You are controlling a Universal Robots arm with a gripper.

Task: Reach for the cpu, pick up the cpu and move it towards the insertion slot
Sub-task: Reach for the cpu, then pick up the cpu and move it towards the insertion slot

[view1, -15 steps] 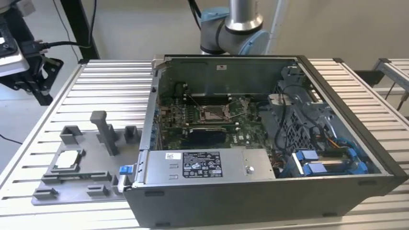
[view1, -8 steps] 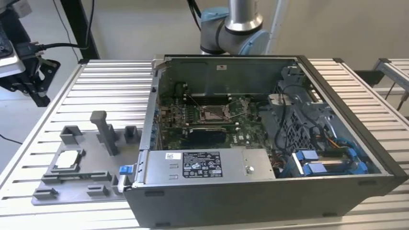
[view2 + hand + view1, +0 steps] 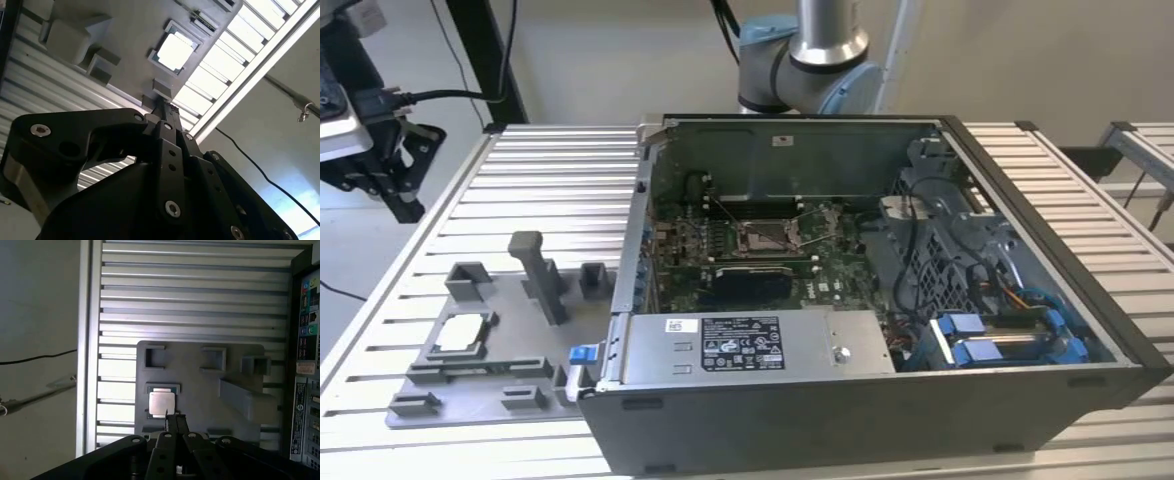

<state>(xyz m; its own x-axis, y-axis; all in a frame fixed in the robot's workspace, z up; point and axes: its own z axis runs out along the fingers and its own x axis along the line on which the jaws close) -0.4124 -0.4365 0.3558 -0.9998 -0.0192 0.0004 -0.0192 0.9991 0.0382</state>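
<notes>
In the exterior view the small silvery square cpu [image 3: 460,333] is found lying in the grey plastic fixture plate [image 3: 520,347], at eight o'clock from the silver-framed insertion slot [image 3: 767,236]. In the second wrist view the black gripper [image 3: 162,107] is seen with fingers together, empty. In the first wrist view it is aimed near the cpu. The reach is judged under way, with the pickup outstanding.

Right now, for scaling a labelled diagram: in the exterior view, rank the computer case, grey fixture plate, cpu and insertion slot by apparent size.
1. computer case
2. grey fixture plate
3. cpu and insertion slot: too alike to rank, and the slot looks farther from the camera.
</notes>
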